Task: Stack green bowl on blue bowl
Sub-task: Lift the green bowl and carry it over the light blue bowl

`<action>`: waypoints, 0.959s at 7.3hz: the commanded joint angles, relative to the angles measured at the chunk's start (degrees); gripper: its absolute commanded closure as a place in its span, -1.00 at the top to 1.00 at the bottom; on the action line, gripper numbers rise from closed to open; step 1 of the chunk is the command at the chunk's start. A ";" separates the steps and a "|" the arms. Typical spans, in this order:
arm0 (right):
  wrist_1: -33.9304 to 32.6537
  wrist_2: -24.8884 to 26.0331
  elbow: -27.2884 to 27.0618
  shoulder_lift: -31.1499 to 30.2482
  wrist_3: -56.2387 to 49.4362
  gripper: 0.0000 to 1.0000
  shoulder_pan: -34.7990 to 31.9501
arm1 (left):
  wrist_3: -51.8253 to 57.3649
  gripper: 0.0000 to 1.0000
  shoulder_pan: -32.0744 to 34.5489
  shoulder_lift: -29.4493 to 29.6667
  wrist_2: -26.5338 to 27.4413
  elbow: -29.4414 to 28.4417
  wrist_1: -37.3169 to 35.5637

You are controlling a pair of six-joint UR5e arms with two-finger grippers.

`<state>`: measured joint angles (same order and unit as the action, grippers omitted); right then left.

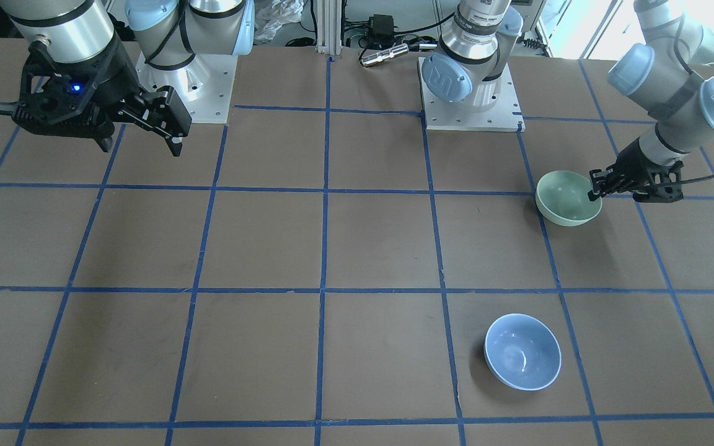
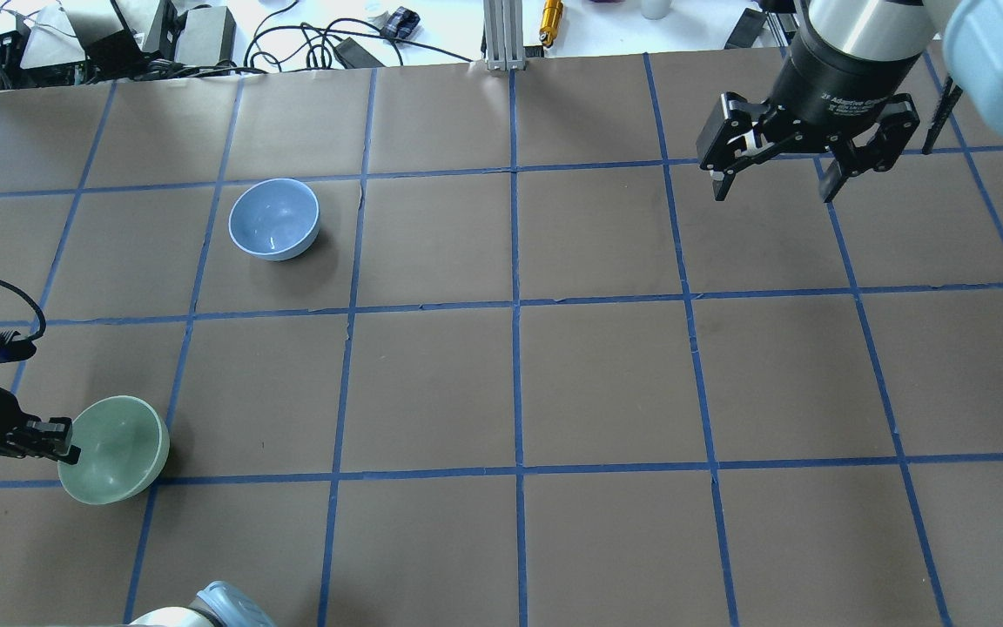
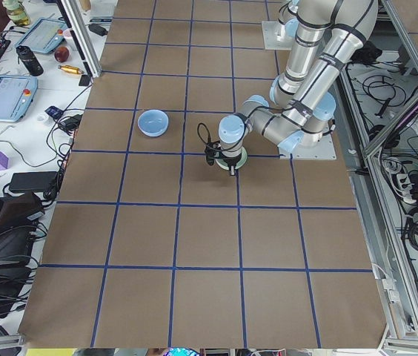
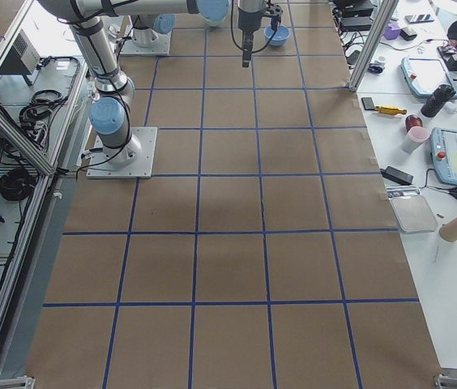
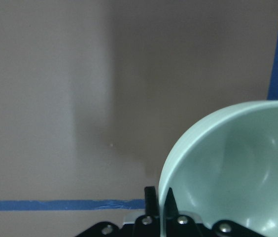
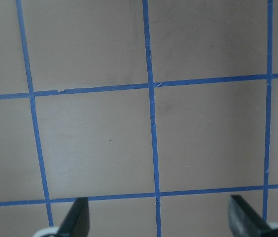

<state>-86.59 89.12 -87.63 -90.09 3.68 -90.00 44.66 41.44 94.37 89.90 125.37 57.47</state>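
The green bowl (image 1: 568,199) is tilted and held off the table by its rim in my left gripper (image 1: 595,186), which is shut on it. It also shows in the overhead view (image 2: 116,448) with the left gripper (image 2: 66,442) on its left rim, and in the left wrist view (image 5: 232,168), where the fingers (image 5: 151,197) pinch the rim. The blue bowl (image 1: 522,351) stands upright on the table, apart from it, also in the overhead view (image 2: 274,219). My right gripper (image 2: 771,178) is open and empty, high over the far side.
The table is brown paper with a blue tape grid (image 2: 514,305). The two arm bases (image 1: 471,99) stand at the robot's edge. Cables and tools (image 2: 310,39) lie beyond the far edge. A bench with tablets (image 4: 455,154) runs alongside.
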 commanded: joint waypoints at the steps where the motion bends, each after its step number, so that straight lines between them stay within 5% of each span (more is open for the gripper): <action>1: 0.02 0.00 0.00 0.00 0.01 1.00 0.00 | -2.99 -1.00 4.92 1.77 -2.70 -11.66 8.94; 4: 0.02 0.00 0.00 0.00 0.01 1.00 0.00 | -16.66 -1.00 17.15 7.21 -2.97 -19.44 9.25; 7: 0.02 0.00 -0.09 0.00 0.01 1.00 0.00 | -25.13 -1.00 25.52 16.25 -3.50 -34.97 12.65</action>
<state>-86.57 89.12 -87.64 -90.09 3.69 -90.00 22.93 64.43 106.63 86.49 96.38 68.32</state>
